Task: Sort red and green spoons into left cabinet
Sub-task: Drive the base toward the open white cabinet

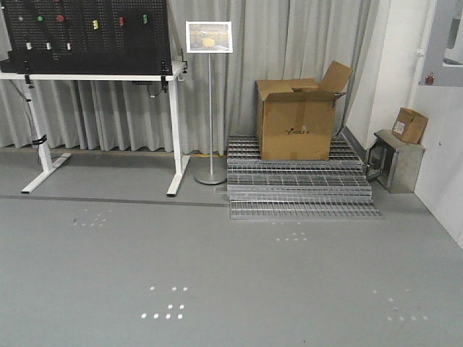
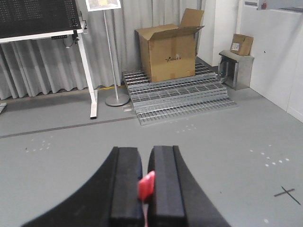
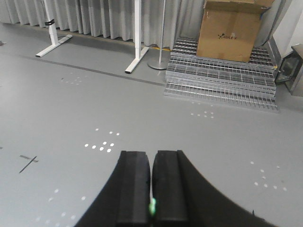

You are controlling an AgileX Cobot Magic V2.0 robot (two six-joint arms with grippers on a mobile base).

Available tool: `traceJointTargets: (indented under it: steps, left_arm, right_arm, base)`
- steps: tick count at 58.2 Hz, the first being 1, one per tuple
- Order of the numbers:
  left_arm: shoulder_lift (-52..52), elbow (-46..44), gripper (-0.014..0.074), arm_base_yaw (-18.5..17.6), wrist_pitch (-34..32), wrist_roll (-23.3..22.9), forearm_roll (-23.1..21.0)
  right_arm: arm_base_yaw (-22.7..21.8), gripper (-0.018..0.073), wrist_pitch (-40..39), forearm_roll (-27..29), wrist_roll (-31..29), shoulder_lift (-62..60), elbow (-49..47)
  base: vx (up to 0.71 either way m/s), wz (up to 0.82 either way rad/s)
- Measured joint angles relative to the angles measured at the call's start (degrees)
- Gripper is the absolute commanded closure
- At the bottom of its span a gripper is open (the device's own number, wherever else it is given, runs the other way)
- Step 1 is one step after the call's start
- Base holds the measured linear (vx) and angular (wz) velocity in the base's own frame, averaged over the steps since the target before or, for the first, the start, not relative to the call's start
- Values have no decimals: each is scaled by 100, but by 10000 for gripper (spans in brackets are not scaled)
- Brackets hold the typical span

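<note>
My left hand (image 2: 145,158) is pinching the red spoon (image 2: 147,184) between its two black fingers, only a red tip showing in the gap; my right hand (image 3: 151,161) is pressing together on the green spoon (image 3: 152,206), of which I am seeing just a green sliver low between the fingers; both hands are hanging over the grey floor (image 3: 142,109); farther out a cardboard box (image 2: 168,49) is sitting on stacked metal grates (image 2: 180,97), with a sign stand (image 2: 111,56) and a white-legged table (image 1: 101,75) beside it.
</note>
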Motion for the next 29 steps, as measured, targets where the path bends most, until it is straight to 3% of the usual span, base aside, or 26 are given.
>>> traceJointTargets:
  steps: [29]
  left_arm:
    - [0, 0, 600, 0, 0, 0, 0]
  right_arm:
    - [0, 562, 0, 0, 0, 0, 0]
  base:
    - [61, -2]
